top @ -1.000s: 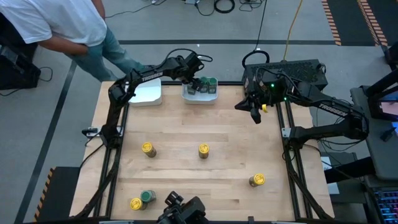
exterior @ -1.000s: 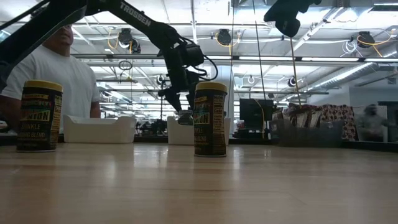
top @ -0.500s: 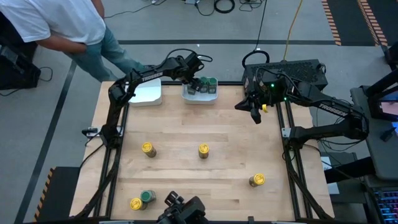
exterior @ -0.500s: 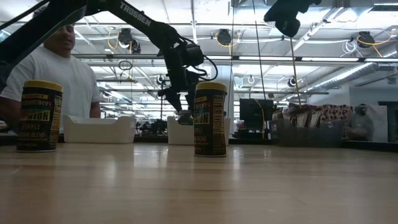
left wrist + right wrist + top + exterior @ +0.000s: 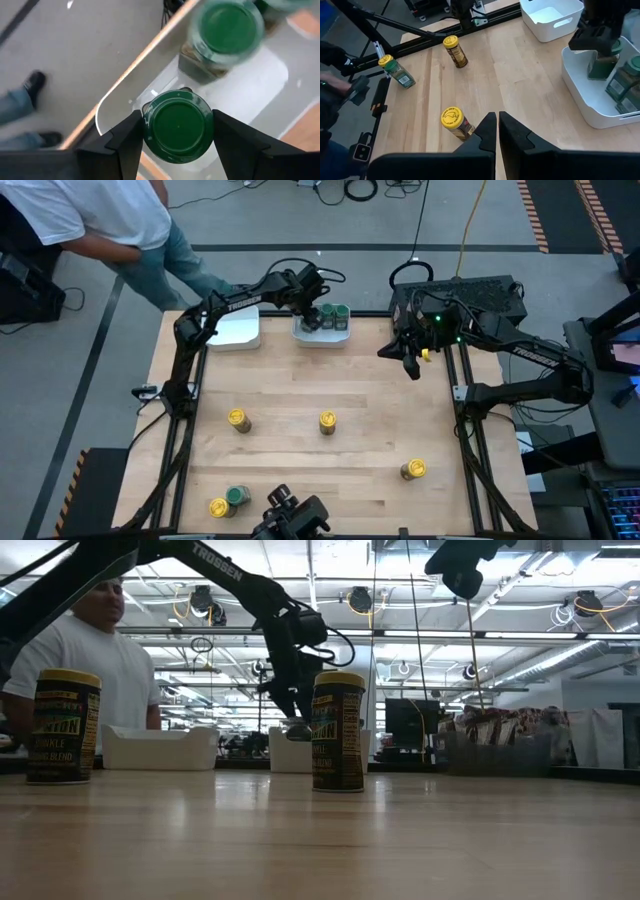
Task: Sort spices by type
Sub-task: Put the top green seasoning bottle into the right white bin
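While a person [image 5: 90, 220] stood beyond the wooden surface [image 5: 370, 400], the left pincer [image 5: 177, 137] reached over the white tray [image 5: 270, 80], fingers flanking a green-lidded jar [image 5: 176, 126]; the right pincer [image 5: 497, 131] hovered closed.

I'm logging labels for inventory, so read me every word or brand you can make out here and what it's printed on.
"TROSSEN": on the left arm, low view.
"BLEND": on the yellow-lidded jar nearest the low camera; its lines above are too blurred.
Middle jar: label unreadable.
Green-lidded jars: lids bear no text.
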{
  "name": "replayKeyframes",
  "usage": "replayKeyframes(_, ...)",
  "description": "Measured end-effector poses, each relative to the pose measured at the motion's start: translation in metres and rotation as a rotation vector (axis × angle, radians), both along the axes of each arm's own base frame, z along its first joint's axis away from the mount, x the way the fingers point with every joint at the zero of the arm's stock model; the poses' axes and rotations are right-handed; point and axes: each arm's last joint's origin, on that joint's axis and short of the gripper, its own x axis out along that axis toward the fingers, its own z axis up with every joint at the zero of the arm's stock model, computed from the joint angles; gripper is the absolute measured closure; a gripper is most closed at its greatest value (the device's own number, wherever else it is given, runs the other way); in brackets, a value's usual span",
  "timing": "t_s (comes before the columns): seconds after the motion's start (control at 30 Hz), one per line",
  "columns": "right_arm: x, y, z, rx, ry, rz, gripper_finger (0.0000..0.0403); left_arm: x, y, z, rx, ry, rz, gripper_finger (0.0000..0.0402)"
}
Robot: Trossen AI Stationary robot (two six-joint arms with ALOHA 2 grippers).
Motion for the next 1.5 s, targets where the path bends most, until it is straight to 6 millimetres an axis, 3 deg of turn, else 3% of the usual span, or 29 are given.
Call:
replayKeyframes(0.53,0.0020,0.0065,0.0001,0.013,0.000,0.025,0.0403,0.0009,-0.0011,0.0006,0.143,0.141,-0.544,0.0185)
replayKeyframes(0.83,0.0020,0.0065,0.0001,0.013,0.000,0.024,0.0403,0.0008,-0.0013,0.0002,0.216,0.214,-0.763,0.0185)
replayKeyframes(1.13,0.0020,0.0065,0.0001,0.007,0.000,0.028,0.0403,0.0019,-0.0038,-0.0002,0.234,0.262,-0.744,0.0180)
replayKeyframes(1.5,0.0020,0.0065,0.0001,-0.003,-0.001,0.034,0.0403,0.0020,-0.0043,-0.0014,0.192,0.224,-0.633,0.0083)
